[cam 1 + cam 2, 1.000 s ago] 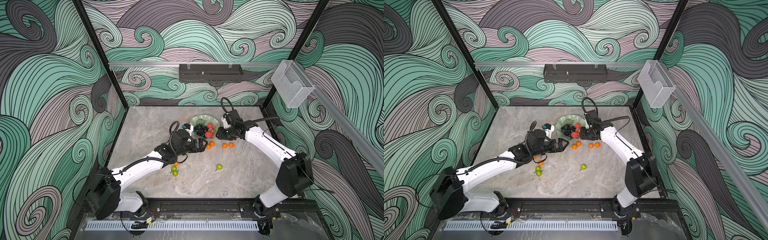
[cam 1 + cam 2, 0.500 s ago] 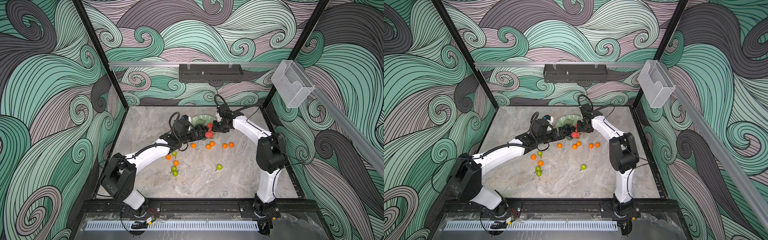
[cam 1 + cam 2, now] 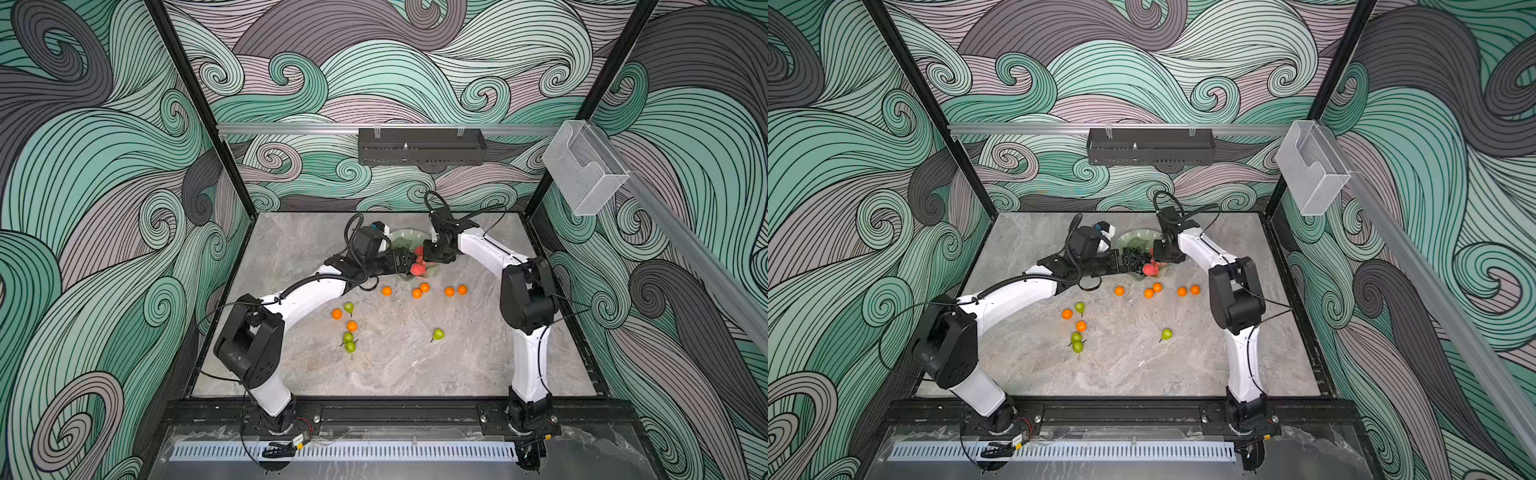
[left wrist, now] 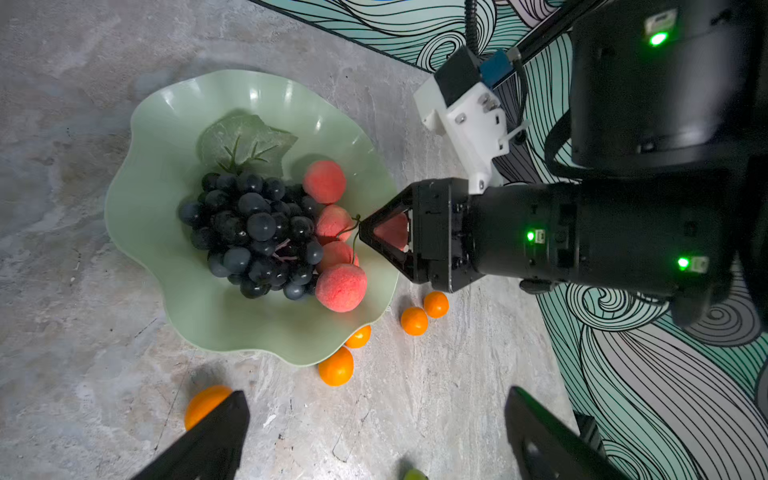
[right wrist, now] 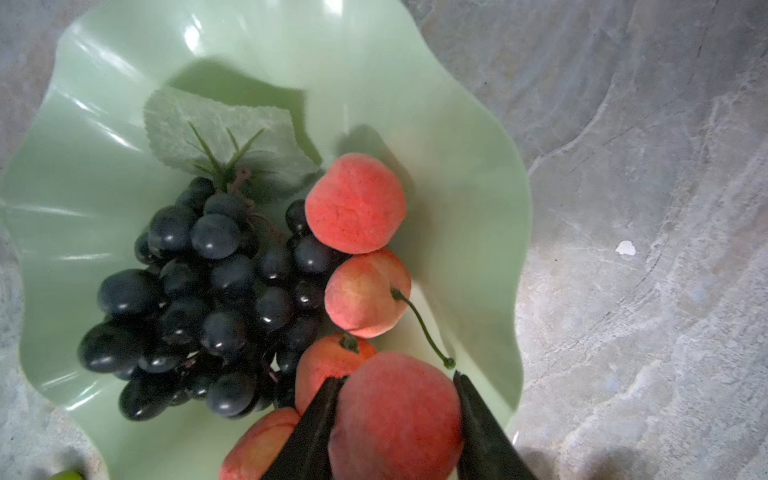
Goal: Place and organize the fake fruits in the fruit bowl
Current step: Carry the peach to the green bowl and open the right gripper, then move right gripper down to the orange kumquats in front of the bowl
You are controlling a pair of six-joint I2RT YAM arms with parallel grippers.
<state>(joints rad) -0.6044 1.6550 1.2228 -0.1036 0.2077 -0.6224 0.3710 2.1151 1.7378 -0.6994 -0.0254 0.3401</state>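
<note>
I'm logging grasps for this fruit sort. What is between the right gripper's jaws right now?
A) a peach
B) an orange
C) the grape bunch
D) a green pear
A: the right wrist view shows the right gripper with its jaws closed on either side of a pinkish-red peach, held over the fruit bowl.

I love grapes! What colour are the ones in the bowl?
Dark blue-black grapes, clearest in the right wrist view.
</note>
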